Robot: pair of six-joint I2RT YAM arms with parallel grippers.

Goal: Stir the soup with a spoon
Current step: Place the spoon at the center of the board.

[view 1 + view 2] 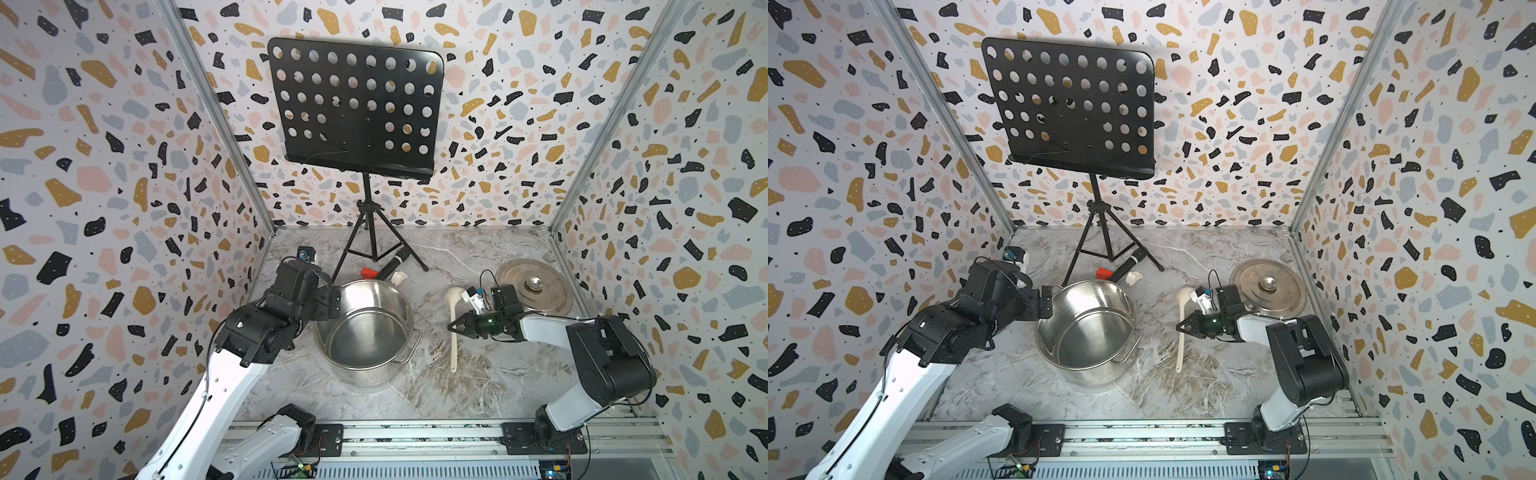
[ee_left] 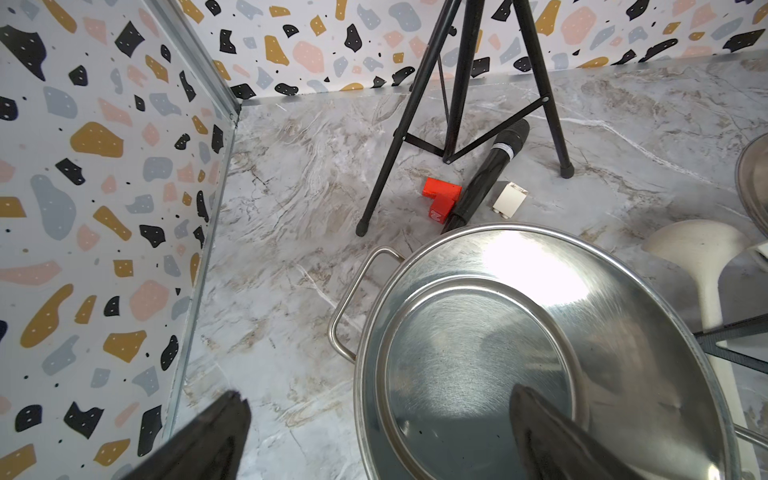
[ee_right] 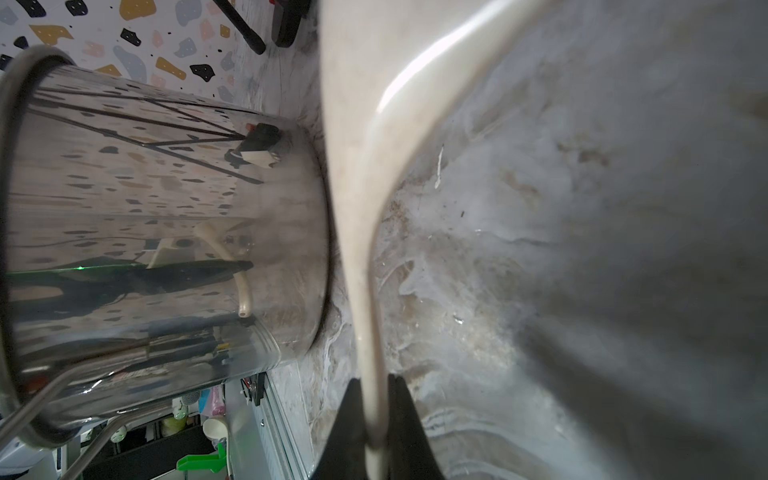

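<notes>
Right wrist view: spoon (image 3: pixel 357 187) handle is clamped approx. mid-length by right gripper (image 3: pixel 374 415), just beside pot (image 3: pixel 166 208). Long axis is laid front-to-back, w/ bowl pointed to rear wall (image 1: pixel 498 124). Left gripper (image 1: pixel 334 306) is spread wide at pot rim.

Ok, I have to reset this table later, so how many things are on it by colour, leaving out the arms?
Steel: 2, pot, lid
Black: 2, stand, mic
White: 2, spoon, white block
Red: 1, red block
Total: 7
</notes>
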